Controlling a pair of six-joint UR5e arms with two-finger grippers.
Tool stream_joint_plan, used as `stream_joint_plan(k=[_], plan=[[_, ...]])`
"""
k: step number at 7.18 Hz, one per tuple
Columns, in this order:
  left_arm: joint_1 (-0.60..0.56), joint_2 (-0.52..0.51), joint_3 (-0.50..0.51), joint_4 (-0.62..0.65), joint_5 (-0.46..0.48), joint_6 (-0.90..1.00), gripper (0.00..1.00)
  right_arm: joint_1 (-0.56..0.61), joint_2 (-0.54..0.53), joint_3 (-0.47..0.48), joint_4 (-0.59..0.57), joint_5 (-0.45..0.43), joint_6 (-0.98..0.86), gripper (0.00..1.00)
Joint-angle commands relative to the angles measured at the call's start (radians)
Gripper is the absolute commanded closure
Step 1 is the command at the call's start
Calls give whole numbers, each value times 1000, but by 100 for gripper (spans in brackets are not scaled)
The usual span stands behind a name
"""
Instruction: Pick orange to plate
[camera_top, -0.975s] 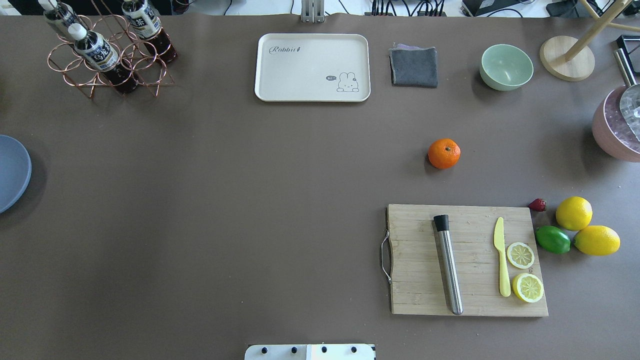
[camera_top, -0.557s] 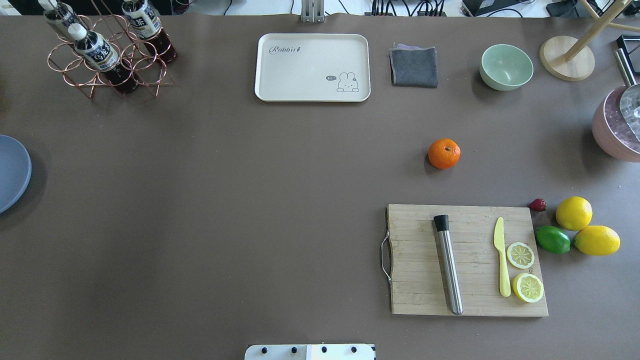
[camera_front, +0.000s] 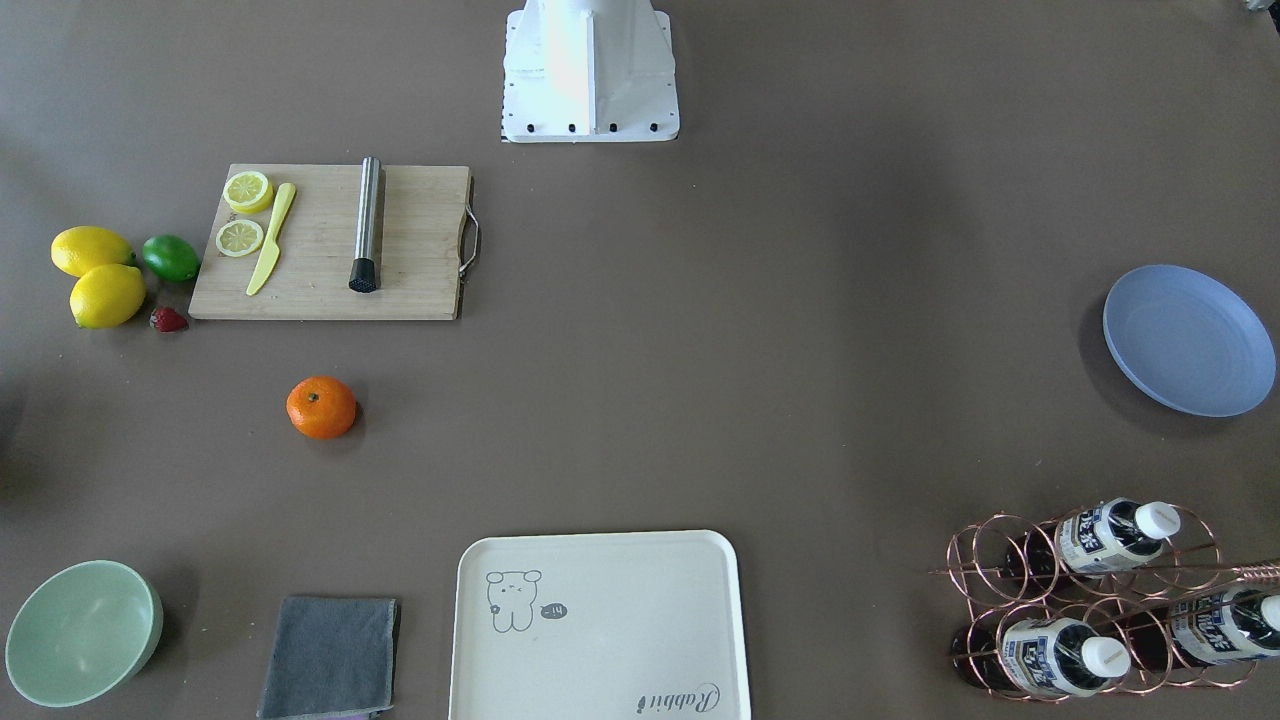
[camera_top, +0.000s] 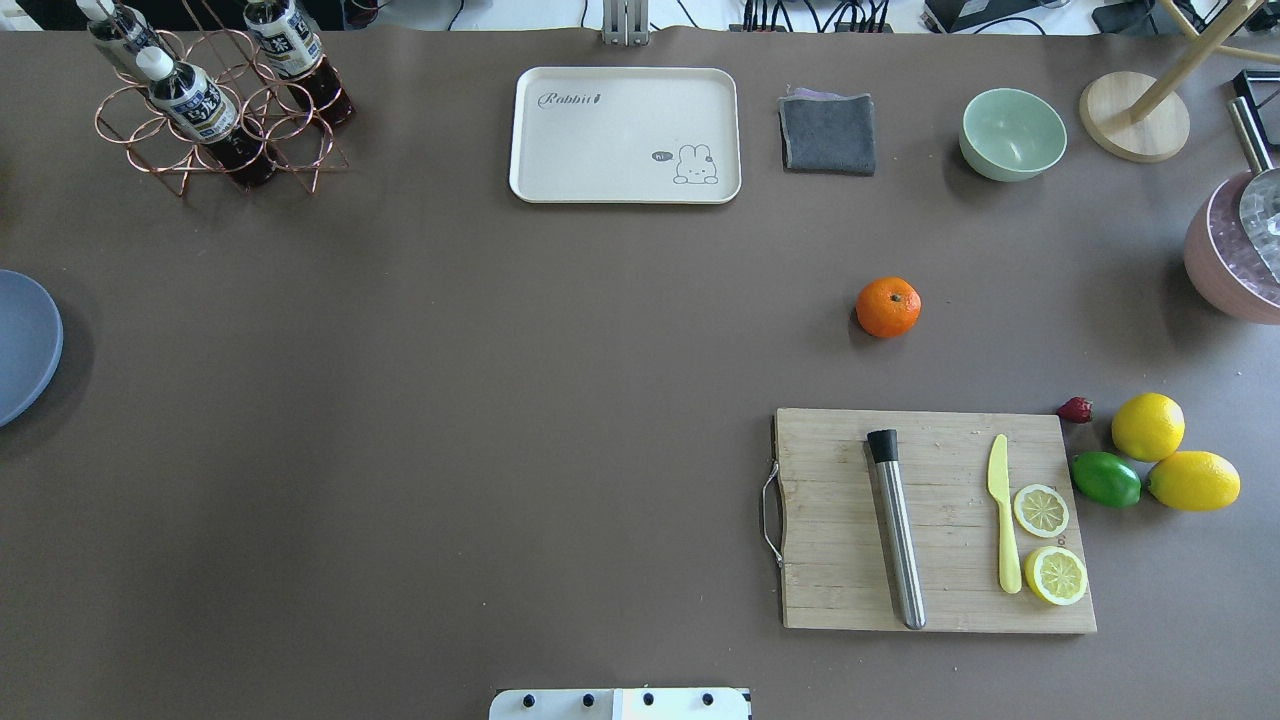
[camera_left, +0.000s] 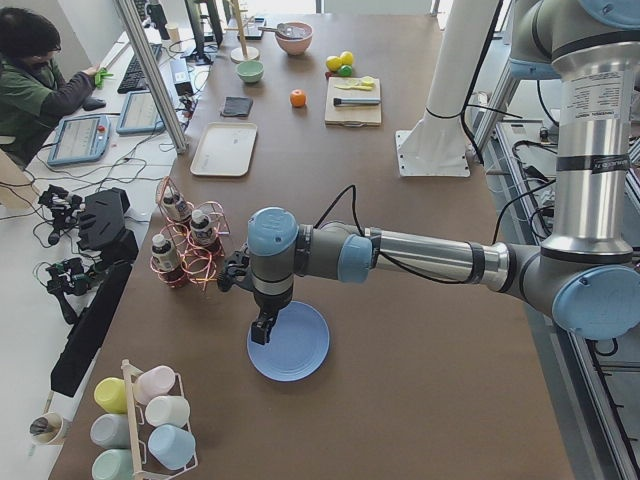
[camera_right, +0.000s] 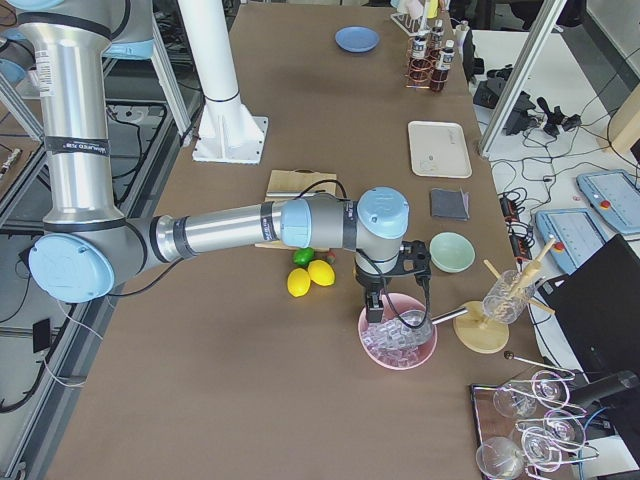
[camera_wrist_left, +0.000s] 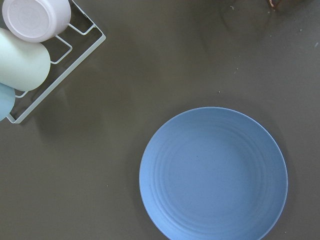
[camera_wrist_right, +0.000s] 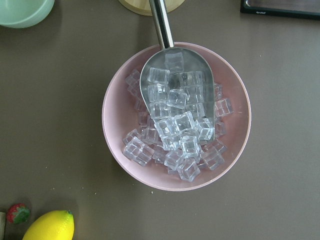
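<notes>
The orange sits alone on the brown table, just beyond the cutting board; it also shows in the front view as the orange. The blue plate lies at the far left edge, seen whole as the plate and the plate. My left gripper hangs above the plate's edge; I cannot tell whether it is open or shut. My right gripper hovers over the pink ice bowl, far from the orange; its state I cannot tell.
Two lemons, a lime and a strawberry lie right of the board, which carries a steel muddler, a yellow knife and lemon halves. Cream tray, grey cloth, green bowl and bottle rack line the far edge.
</notes>
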Motion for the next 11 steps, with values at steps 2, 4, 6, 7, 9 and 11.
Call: stream_joint_plan(k=[2,4,6,7,9,11], plan=[[1,1,7,0,1,-1,2,0,-6,4,0,3,0,0],[-1,-2,4,0,-3,3,2,-1,-6,7,0,7,0,0],[-1,-47,7,0,-3,3,2,-1,-6,10,0,7,0,0],[-1,-48,3,-2,-3,2,2,-1,-6,10,0,9,-2,0],[-1,-47,25,-53,-1,-3,2,-1,-4,17,2,9,-2,0],[-2,-42,30,-75,-1,5,2,-1,-3,27,2,9,0,0]])
